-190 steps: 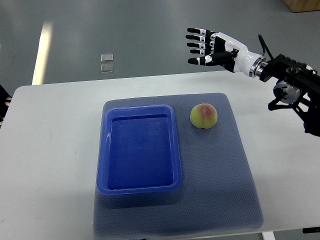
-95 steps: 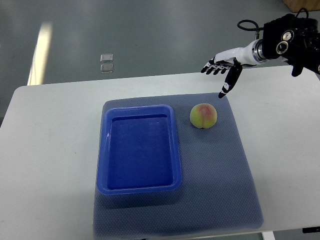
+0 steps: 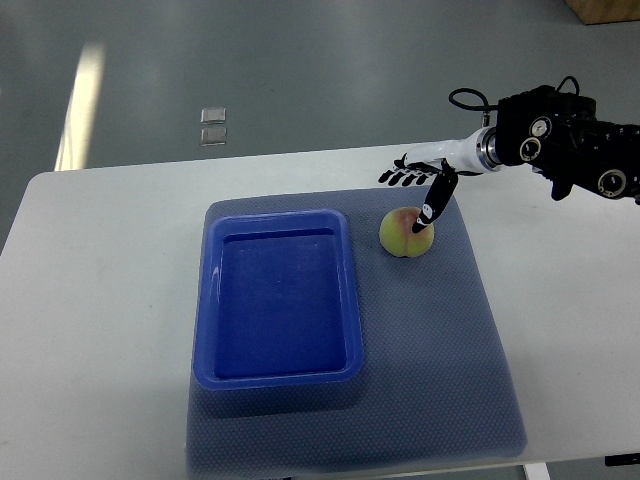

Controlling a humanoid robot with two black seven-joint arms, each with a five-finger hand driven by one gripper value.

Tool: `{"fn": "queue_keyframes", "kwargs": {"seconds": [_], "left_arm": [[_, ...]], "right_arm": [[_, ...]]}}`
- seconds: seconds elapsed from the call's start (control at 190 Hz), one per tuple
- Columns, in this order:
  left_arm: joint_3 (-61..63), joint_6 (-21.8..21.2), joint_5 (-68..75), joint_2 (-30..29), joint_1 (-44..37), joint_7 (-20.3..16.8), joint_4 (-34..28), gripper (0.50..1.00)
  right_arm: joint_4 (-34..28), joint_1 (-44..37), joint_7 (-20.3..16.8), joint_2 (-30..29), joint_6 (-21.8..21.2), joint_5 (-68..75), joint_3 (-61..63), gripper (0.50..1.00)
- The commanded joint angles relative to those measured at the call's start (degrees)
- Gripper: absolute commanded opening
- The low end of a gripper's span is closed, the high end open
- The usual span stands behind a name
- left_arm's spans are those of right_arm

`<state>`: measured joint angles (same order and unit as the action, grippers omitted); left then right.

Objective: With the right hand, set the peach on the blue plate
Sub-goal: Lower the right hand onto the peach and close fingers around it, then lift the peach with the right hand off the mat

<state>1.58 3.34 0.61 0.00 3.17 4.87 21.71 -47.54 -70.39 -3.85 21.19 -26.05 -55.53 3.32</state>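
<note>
A white table (image 3: 110, 300) fills most of the view, with a dark blue-grey mat (image 3: 440, 350) spread across its middle. On the left part of the mat sits a deep blue rectangular plate (image 3: 208, 300), more like a tray with raised walls, and nothing lies in it. The right arm (image 3: 560, 150), black at the joints, reaches in from the right edge above the table's far side. Its right hand (image 3: 418, 185) hangs released over the mat, fingers (image 3: 400, 178) stretched flat and the thumb pointing down onto the top of the peach (image 3: 402, 234). The peach rests on the mat just beside the plate's far right corner, not in it.
</note>
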Motion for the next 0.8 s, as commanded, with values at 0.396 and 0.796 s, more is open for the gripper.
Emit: {"fn": "queue_keyframes", "kwargs": {"seconds": [0.396, 0.796], "left_arm": [[0.0, 0.0, 0.0, 0.0, 0.0, 0.05, -0.09, 1.0], [-0.08, 0.0, -0.08, 0.0, 0.0, 0.05, -0.35, 1.0]], "right_arm": [[0.0, 5.35, 2.53, -1.68, 5.75, -3.61, -0.33, 0.644], [-2.29, 1.75, 3.41, 0.43, 4.78, -3.88, 0.64, 0.5]]}}
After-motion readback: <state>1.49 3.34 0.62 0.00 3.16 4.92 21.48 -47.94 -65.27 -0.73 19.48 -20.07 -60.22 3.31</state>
